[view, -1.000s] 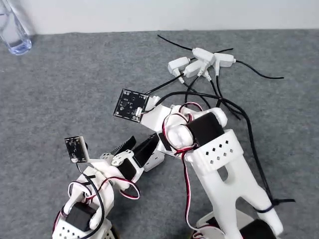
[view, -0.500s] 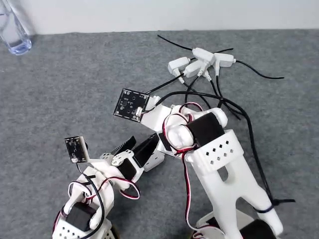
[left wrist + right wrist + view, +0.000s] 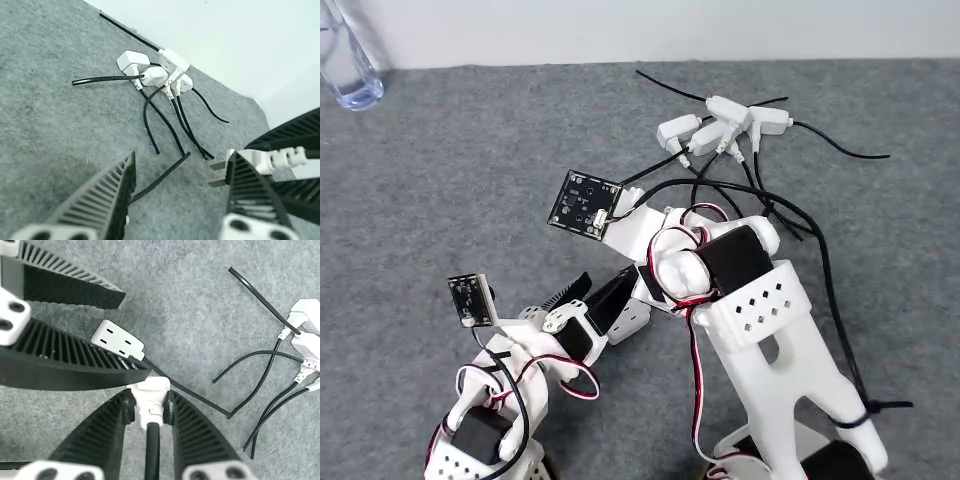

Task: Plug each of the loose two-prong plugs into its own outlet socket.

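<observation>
One plug (image 3: 149, 391) inside right gripper (image 3: 149, 402)

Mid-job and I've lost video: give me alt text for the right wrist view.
The right pincer is shut on a white two-prong plug, close to a loose white outlet socket that lies on grey carpet between the fingers of the open left pincer. More white plugs with black cords lie farther off.

Robotics test bench is indicated: table covered by grey felt mat (image 3: 440, 180), plain white wall (image 3: 620, 30) behind, exposed servo wiring (image 3: 695, 370) on printed arms (image 3: 770, 340), clear bottle (image 3: 345, 70) at the edge.
</observation>
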